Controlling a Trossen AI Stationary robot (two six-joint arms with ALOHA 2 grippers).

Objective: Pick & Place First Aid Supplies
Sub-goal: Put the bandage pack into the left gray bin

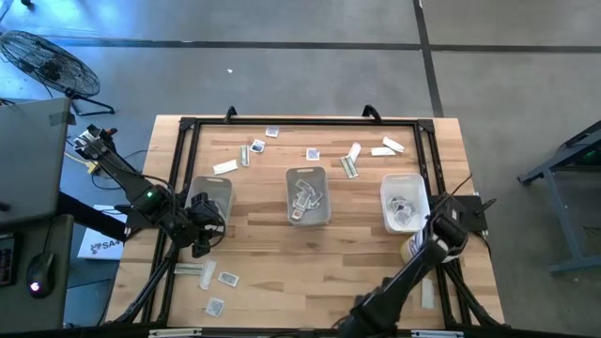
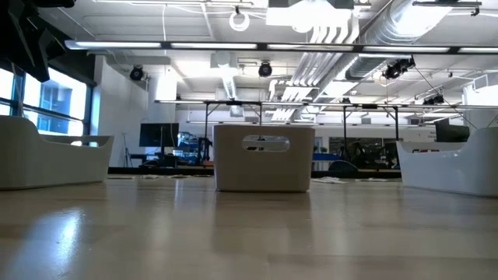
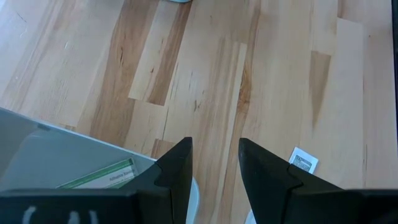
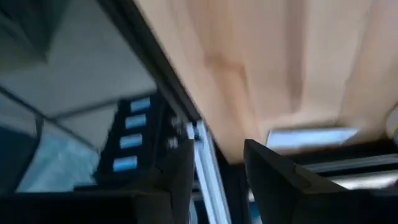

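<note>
Our left gripper stands with jaws parted and nothing between them, above the left tray, which holds a green-white strip; our right gripper, jaws likewise apart and seemingly empty, hangs over the table's near edge; loose packets lie scattered along the far side.

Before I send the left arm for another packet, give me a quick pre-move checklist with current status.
1. Left gripper empty: ok, fingers apart with bare wood between them.
2. Left gripper clear of the left tray: cannot tell; it hangs at the tray's near edge.
3. Next target in reach: ok, loose packets lie on the table near the left arm.
4. Right gripper out of the way: ok, it is open and empty at the table's near edge, away from the right tray.
5. Middle tray unobstructed: ok, no arm over it.
</note>
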